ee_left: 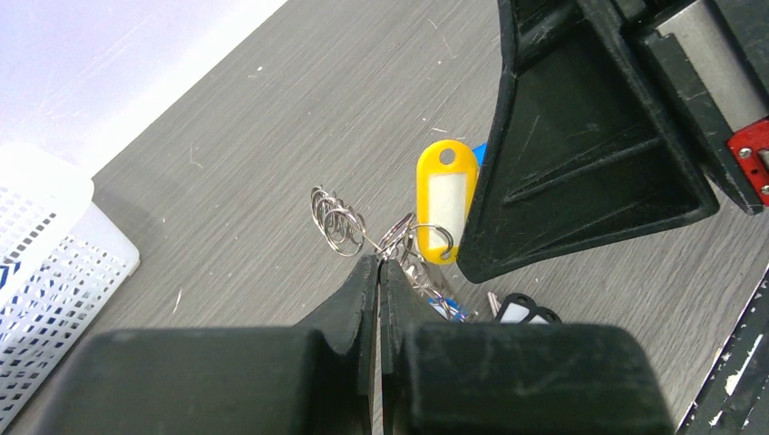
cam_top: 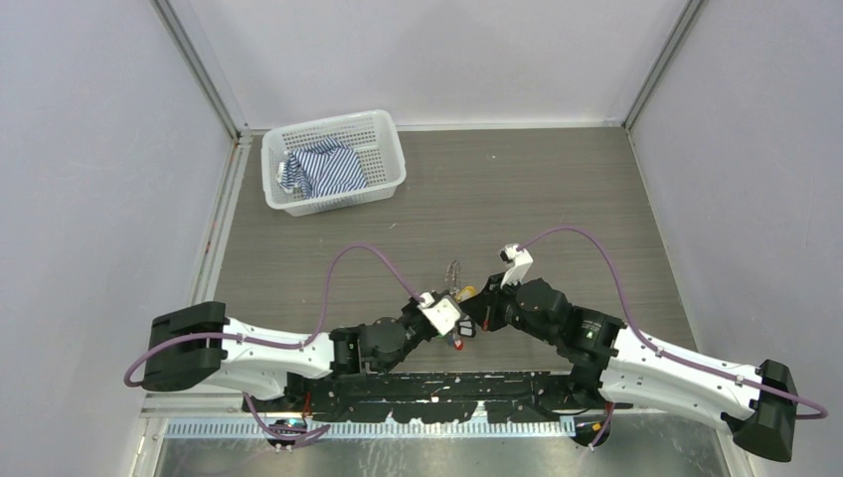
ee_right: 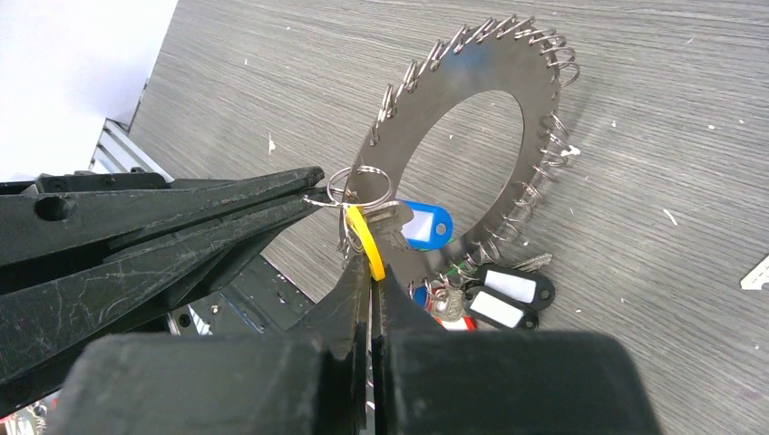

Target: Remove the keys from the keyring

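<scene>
While pinched at near rim, tilted over grey table (cam_top: 557,199): keyring (ee_right: 508,82), edge fringed w/ small split rings (ee_left: 337,225) & tagged keys (ee_right: 512,285). At keyring's near rim, L gripper (ee_left: 378,267) fingers together on one split ring; R gripper (ee_right: 372,276) clamped on yellow tag (ee_left: 446,195). Well apart from keyring, far-left: white basket (cam_top: 396,157) w/ striped cloth (cam_top: 328,171).

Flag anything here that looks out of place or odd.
A crumpled blue-and-white striped cloth sits in the white mesh basket at the far left, unrelated to this job. Otherwise nothing: the left gripper pinches a small split ring, the right gripper a yellow key tag, on the tilted flat metal keyring.
</scene>
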You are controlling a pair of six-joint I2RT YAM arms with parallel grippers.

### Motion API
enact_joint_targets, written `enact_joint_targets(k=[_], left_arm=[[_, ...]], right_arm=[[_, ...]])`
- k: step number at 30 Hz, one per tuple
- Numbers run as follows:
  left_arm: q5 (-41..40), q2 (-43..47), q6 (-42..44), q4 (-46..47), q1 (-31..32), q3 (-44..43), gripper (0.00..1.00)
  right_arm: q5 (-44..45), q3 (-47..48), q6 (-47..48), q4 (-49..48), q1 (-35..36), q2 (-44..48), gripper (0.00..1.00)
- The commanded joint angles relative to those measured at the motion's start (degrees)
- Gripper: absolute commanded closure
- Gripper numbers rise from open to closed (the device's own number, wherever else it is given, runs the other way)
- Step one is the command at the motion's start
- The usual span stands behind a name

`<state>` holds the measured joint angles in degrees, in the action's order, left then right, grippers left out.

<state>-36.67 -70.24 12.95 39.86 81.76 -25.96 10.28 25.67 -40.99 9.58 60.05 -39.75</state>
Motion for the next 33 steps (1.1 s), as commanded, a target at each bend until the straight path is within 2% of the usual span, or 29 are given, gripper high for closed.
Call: enact_joint_targets(k=[1, 14, 15, 17, 18, 20, 23, 26, 28, 33], left_arm=[[-1.7, 0.1, 0.2, 9.4, 0.4, -0.4, 1.0], [0.6, 3.4, -1.3, 3.3, 0.5, 1.6, 1.0], [0.3, 3.3, -0.9, 3.9, 0.5, 1.9, 1.0], [0.3, 2.7, 0.1, 5.3, 0.5, 2.3, 1.0], [0.1, 2.4, 0.6, 6.4, 0.5, 2.3, 1.0], [0.8, 1.7, 1.3, 8.6, 0.5, 2.6, 1.0], [0.5, 1.0, 1.7, 9.4, 0.4, 2.4, 1.0], [0.2, 1.9, 1.9, 9.7, 0.4, 2.5, 1.0], [-0.4, 2.7, 1.9, 8.3, 0.4, 2.1, 1.0], [-1.2, 4.0, 0.8, 6.2, 0.3, 1.2, 1.0]], right_arm=[[2.8, 1.9, 1.7, 2.0, 0.4, -0.4, 0.99], [6.1, 1.7, 0.4, 2.8, 0.3, -1.9, 0.99], [6.3, 1.7, 0.5, 2.9, 0.4, -1.7, 0.96], [6.3, 2.0, 1.0, 3.4, 0.4, -1.2, 0.8], [6.4, 2.2, 1.4, 3.8, 0.4, -0.9, 0.7], [7.0, 2.2, 1.8, 3.9, 0.4, 0.6, 0.57], [8.8, 1.6, 2.9, 4.0, 0.4, 2.8, 0.47], [9.8, -0.9, 4.9, 0.1, 0.3, 5.3, 0.47], [9.9, -3.9, 6.1, -4.2, 0.3, 6.8, 0.53], [9.3, -11.7, 10.5, -22.2, 0.3, 7.1, 0.56]])
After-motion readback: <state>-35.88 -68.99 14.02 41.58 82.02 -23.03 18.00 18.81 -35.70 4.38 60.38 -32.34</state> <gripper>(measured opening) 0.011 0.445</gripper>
